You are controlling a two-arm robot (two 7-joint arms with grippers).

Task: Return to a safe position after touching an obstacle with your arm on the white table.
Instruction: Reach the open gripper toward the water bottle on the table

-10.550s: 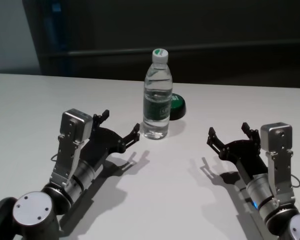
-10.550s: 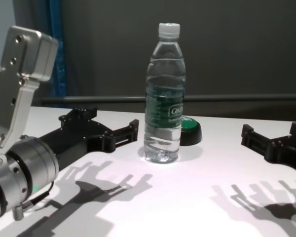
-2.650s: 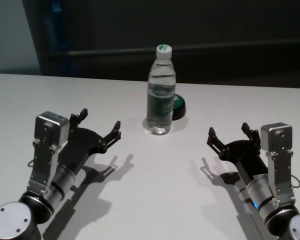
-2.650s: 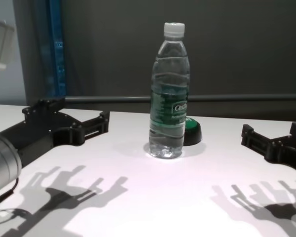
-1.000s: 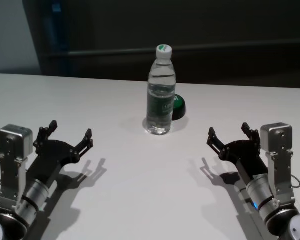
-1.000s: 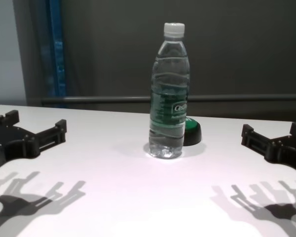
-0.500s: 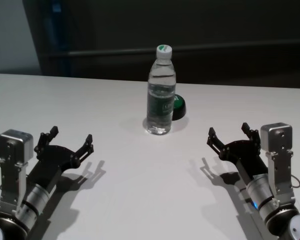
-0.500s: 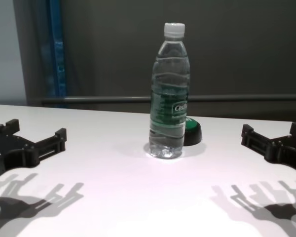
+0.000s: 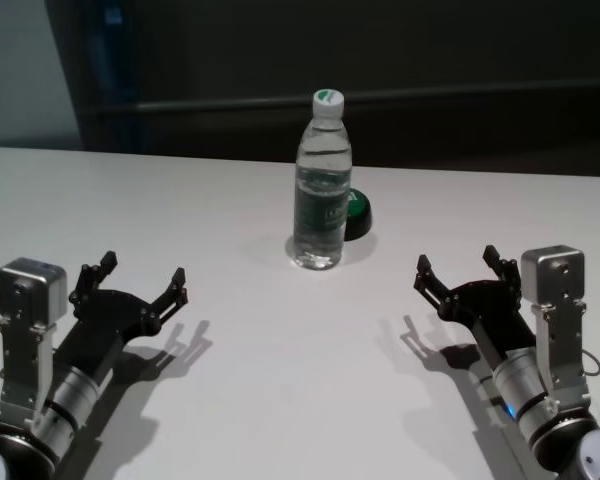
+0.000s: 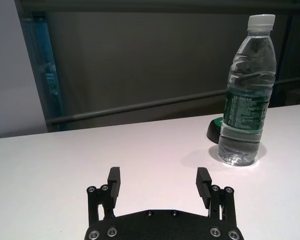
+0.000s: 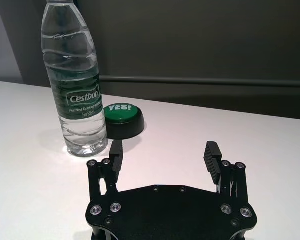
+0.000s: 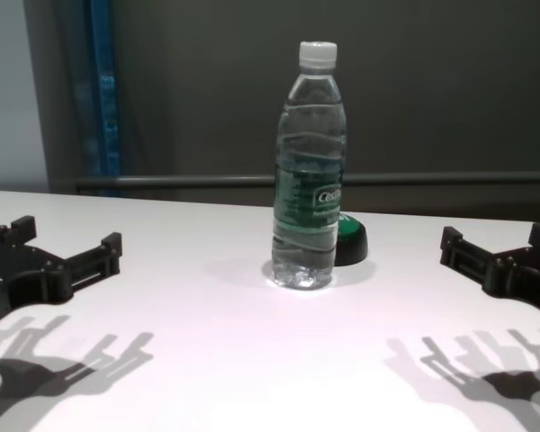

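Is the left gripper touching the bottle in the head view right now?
No, the left gripper is open and well apart from the bottle, with bare white table between them.

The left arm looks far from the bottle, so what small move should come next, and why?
Probably none: hold it there. The left gripper hovers open, well clear of the upright bottle on the table, much like the parked right gripper.
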